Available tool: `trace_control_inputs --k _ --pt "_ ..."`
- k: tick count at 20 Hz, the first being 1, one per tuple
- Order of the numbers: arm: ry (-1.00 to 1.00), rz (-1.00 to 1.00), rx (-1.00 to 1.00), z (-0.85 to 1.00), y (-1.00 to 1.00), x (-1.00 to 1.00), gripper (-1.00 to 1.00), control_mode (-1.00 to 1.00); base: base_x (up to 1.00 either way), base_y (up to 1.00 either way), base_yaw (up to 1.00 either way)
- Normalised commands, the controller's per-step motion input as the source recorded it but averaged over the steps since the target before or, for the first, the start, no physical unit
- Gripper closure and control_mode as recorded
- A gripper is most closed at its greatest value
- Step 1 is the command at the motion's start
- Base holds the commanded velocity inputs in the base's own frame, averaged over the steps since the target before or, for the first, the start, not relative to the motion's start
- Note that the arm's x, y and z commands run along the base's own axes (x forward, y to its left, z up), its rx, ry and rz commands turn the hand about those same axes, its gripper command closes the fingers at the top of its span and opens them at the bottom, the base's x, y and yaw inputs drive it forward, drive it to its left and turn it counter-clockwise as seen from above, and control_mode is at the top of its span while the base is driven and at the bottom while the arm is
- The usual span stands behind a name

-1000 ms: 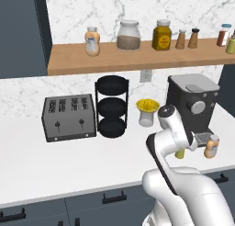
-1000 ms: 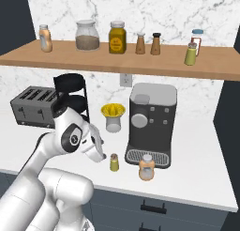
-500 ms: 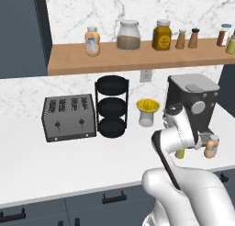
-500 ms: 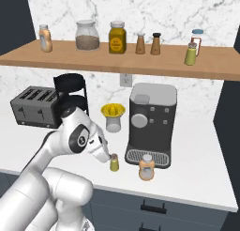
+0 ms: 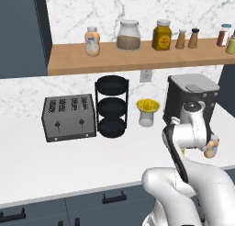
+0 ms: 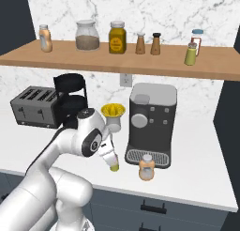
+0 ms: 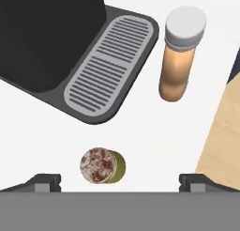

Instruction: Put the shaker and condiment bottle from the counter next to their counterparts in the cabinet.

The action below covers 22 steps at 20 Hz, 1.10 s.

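The yellow-green shaker stands on the white counter just in front of the coffee machine's drip tray. My gripper hangs right above it, open wide, with the shaker between the fingertips and closer to the left one. In the right base view the gripper covers the top of the shaker. The condiment bottle stands a little to the right. On the wooden shelf, the twin shaker is at the right and the twin bottle at the left.
A black coffee machine stands right behind the shaker. A yellow juicer, a black tiered stand and a toaster line the wall. The shelf also holds a glass jar, a mustard jar and brown shakers.
The arm has swung right and down, bringing the open gripper from beside the shaker to right over it. Shaker and bottle have not moved.
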Motion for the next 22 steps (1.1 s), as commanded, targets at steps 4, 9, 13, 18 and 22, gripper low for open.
trace_control_inputs --k 4,9,13,18,22 --pt "0.24 0.10 0.27 0.00 0.00 0.00 -1.00 -1.00 0.00 0.00 0.00" --pt "0.23 0.09 0.20 0.00 0.00 0.00 -1.00 -1.00 0.00 0.00 0.00" --pt "0.11 0.06 0.05 0.00 0.00 0.02 -1.00 -1.00 0.00 0.00 0.00" --pt "0.03 0.05 0.01 0.00 0.00 0.05 -1.00 -1.00 0.00 0.00 0.00" --pt "0.00 0.04 0.00 -0.01 0.00 0.04 -1.00 -1.00 0.00 0.00 0.00"
